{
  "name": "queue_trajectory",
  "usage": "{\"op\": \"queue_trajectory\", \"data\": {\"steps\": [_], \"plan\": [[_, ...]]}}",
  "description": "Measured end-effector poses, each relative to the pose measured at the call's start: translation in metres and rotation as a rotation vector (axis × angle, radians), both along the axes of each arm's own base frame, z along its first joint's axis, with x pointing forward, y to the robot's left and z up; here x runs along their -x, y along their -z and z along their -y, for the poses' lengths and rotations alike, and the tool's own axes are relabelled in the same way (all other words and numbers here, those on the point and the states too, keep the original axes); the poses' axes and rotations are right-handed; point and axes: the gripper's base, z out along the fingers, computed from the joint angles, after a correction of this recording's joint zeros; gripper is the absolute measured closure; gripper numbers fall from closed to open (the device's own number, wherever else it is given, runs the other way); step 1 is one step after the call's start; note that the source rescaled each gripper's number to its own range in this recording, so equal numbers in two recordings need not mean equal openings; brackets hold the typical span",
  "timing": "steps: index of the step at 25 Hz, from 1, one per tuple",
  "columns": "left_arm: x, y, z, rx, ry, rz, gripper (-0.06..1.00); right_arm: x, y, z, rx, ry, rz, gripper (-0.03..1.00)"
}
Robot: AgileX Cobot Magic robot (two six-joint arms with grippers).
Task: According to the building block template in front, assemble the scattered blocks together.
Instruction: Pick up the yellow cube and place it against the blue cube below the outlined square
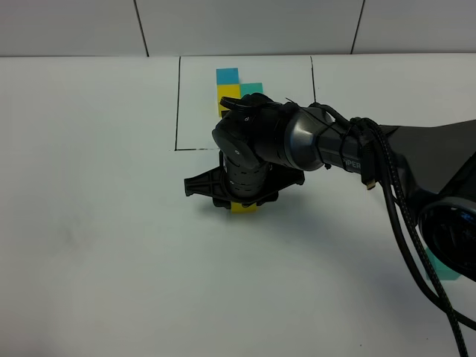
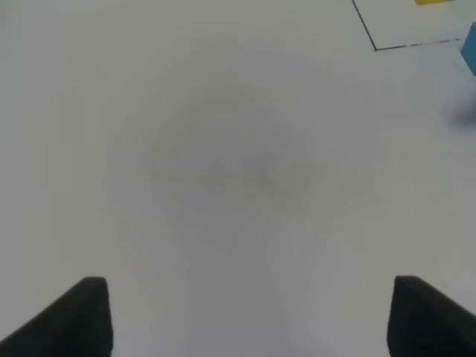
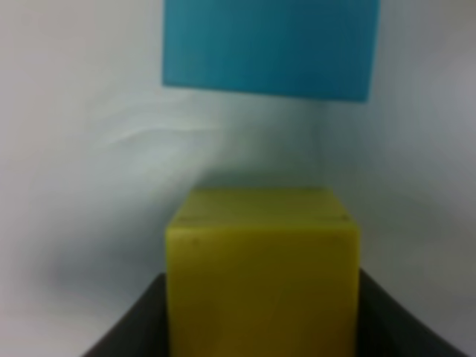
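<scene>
The building block template (image 1: 227, 83) is a black-line frame at the table's far middle, holding a joined blue, yellow and teal trio. My right gripper (image 1: 242, 199) reaches across to the centre, just in front of the frame, shut on the yellow block (image 1: 243, 207) (image 3: 262, 268). Its dark fingers (image 3: 126, 331) flank the cube. The sky-blue block (image 3: 268, 46) (image 2: 470, 48) lies a short way beyond the yellow one, hidden under the arm in the exterior view. Beside the right arm's base shows the teal-green block (image 1: 447, 269). My left gripper (image 2: 249, 320) hangs open over bare table.
The right arm's cables (image 1: 401, 223) trail across the right side of the table. A corner of the template's frame line (image 2: 375, 49) shows in the left wrist view. The white table (image 1: 97, 223) meets a tiled wall behind.
</scene>
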Motion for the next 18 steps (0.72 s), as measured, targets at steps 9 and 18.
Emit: {"op": "queue_trajectory", "data": {"steps": [9,18], "plan": [[0.0000,0.0000,0.0000,0.000,0.000,0.000,0.08,-0.0037,0.0004,-0.0018,0.002,-0.011,0.021,0.96],[0.0000,0.0000,0.0000,0.000,0.000,0.000,0.08,-0.0072,0.0000,-0.0028,-0.001,-0.031,0.062,0.96]]}}
